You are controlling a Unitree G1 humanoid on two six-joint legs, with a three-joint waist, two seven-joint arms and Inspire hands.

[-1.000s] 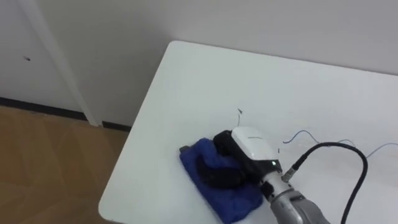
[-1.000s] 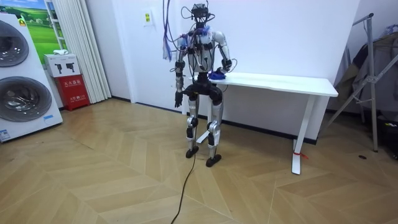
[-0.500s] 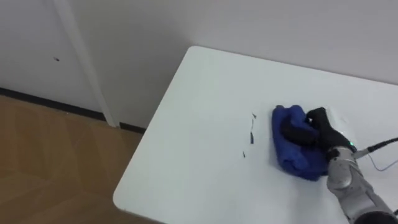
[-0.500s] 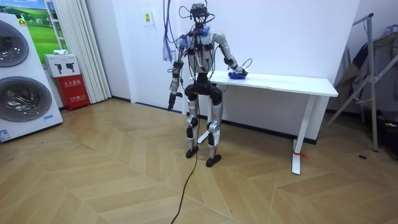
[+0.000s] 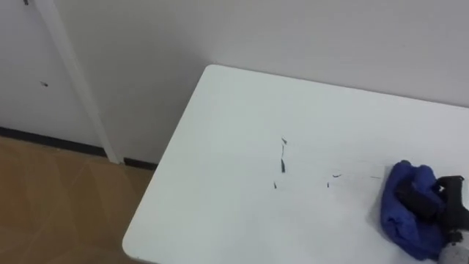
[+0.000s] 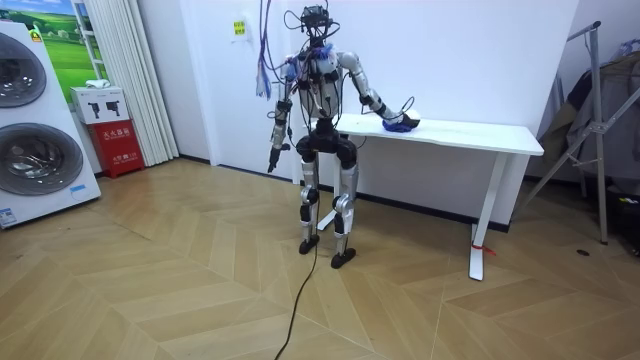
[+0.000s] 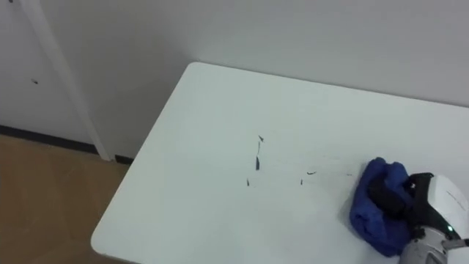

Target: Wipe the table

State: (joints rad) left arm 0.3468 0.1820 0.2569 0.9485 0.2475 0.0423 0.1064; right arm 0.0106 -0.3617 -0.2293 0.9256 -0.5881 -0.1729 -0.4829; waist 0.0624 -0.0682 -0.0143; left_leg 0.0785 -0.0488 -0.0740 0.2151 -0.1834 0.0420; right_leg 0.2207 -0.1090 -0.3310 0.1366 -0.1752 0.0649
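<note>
Room's got a wood floor (image 6: 150,290) and a washer (image 6: 40,160) at the room view's left. The robot stands at the end of the white table (image 5: 234,103), left hand (image 6: 271,160) hanging by its side. The blue cloth (image 5: 405,213) sits bunched on the table at the robot's right, with the right hand (image 7: 440,194) on top and its fingers (image 5: 419,199) curled into it. Dark marks (image 5: 282,158) lie well apart to the cloth's left, so I'd guess the next swipe goes leftward.
</note>
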